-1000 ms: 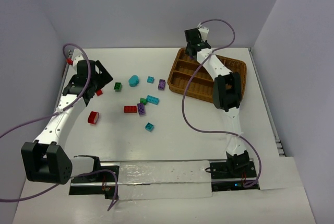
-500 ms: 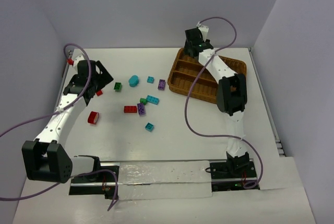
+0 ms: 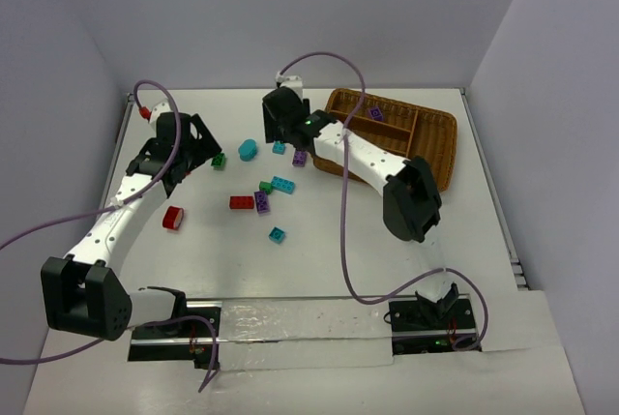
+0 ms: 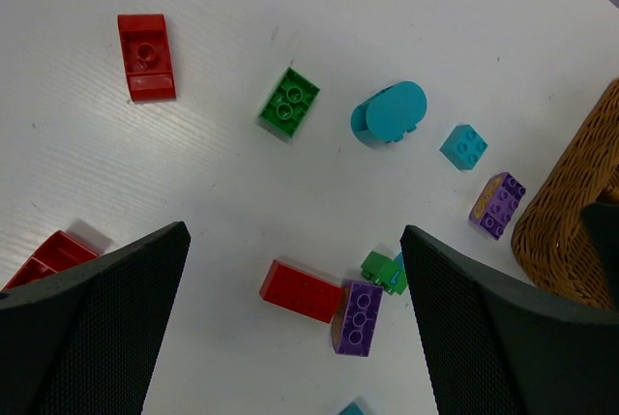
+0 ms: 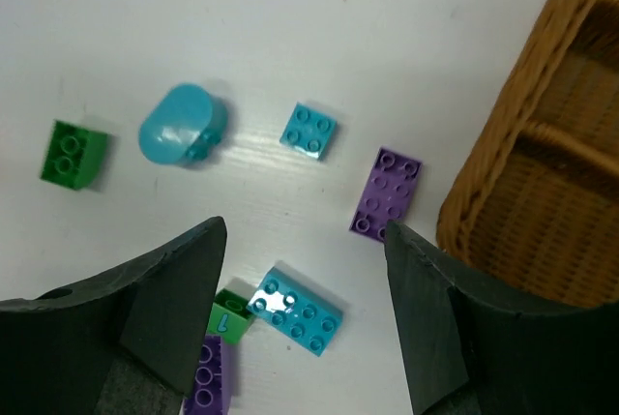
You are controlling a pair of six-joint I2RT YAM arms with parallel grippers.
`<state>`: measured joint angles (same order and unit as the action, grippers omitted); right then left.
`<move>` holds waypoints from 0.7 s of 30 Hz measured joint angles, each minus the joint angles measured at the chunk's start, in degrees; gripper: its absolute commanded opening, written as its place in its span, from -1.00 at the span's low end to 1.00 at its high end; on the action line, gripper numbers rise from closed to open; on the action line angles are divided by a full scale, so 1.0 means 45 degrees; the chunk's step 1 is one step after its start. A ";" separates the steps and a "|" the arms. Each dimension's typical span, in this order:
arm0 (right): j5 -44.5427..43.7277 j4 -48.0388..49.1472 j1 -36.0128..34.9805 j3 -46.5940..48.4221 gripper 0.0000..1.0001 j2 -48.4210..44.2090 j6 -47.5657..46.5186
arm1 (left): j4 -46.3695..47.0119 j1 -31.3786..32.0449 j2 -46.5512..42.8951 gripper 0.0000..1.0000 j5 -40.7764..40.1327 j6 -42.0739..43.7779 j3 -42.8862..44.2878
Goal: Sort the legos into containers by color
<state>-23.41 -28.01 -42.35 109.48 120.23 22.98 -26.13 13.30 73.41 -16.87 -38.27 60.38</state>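
Observation:
Loose legos lie on the white table: a green one [image 3: 219, 160], a rounded teal one [image 3: 248, 150], a small teal one [image 3: 279, 148], a purple one [image 3: 300, 157], a long teal one [image 5: 295, 311], and a red brick [image 4: 302, 291] touching a purple brick [image 4: 358, 316]. One purple lego [image 3: 377, 115] rests in a compartment of the wicker tray [image 3: 437, 149]. My left gripper [image 4: 292, 260] hovers open at the back left, beside a green lego. My right gripper [image 5: 305, 241] hangs open well above the table near the small teal lego, left of the tray [image 5: 542, 173]. Neither holds anything.
Two more red legos [image 4: 147, 55] [image 3: 173, 218] lie on the left and a small teal one [image 3: 277, 234] nearer the front. A green brick [image 5: 228, 318] touches the long teal one. Grey walls close in the table on three sides.
My right arm swung left from above the tray to the loose legos and its jaws opened. A purple lego now shows in the tray. The left gripper shifted slightly right.

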 measured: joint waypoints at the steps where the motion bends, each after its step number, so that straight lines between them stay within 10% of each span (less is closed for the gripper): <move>1: -0.0005 -0.0139 -0.0100 0.0064 0.46 0.0280 0.0172 | -0.0014 0.0000 -0.0005 0.99 -0.0048 0.0002 0.0000; 21: -0.2116 -0.2309 -0.0174 0.1421 0.43 0.3222 0.3423 | -0.0099 0.0000 -0.0091 0.99 -0.0264 0.0002 0.0000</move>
<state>-32.93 -38.40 -43.13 115.88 134.72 38.39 -26.58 13.30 73.00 -18.06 -38.26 60.38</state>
